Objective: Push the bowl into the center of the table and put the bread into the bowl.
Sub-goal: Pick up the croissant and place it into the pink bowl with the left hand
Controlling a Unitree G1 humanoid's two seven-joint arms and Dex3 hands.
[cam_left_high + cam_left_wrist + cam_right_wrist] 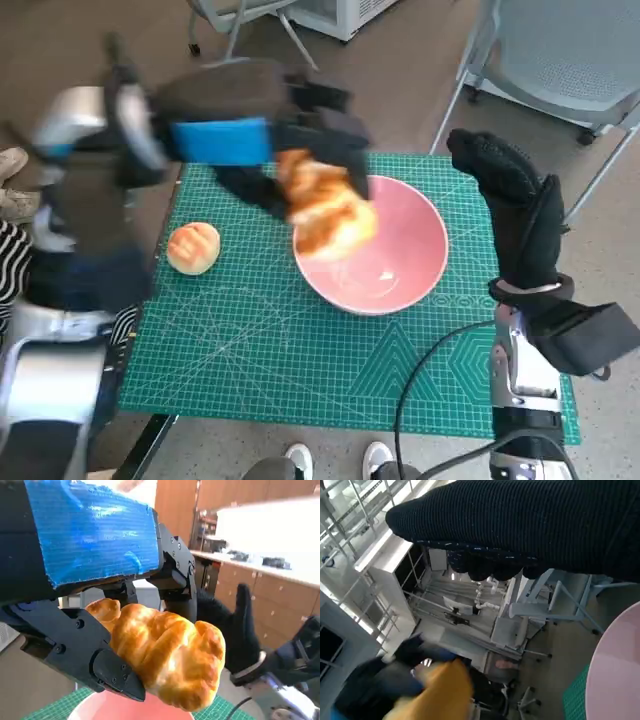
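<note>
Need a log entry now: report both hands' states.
Left hand: holding the bread over the pink bowl.
Right hand: open, holding nothing.

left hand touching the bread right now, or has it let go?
Touching. The left wrist view shows the left hand gripping the bread, black fingers pressed against its crust, above the pink bowl.

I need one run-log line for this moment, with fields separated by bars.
left robot hand: holds croissant over pink bowl | right robot hand: open, beside bowl | round bun: on green mat
</note>
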